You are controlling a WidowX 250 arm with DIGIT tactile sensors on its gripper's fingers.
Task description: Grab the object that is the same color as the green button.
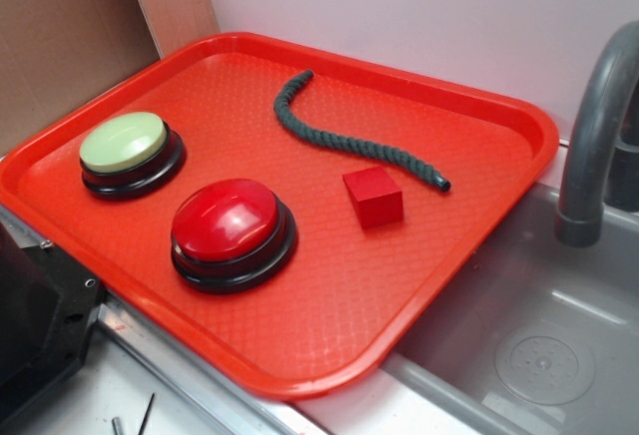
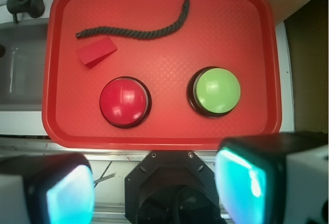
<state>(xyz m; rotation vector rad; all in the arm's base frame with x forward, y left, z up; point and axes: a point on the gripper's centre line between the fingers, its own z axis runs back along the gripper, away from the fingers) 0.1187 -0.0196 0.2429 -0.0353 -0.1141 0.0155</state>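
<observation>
While the rope [image 2: 138,28] lies wavy and flat along the far part of the tray [image 2: 164,136], the gripper [image 2: 164,183] hangs well short of it, over the tray's near edge, fingers [image 2: 247,183] spread wide and empty. Just beside one rope end sits the cube [image 2: 96,51]. Nearer the gripper stand the red button [image 2: 124,100] and green button [image 2: 216,90], apart from the rope.

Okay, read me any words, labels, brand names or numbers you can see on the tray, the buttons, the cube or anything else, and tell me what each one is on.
None: no readable text in either view.
The red tray, green button, red button, red cube and green rope are all unmarked.
The sink shows a faint embossed disc, no legible writing.
</observation>
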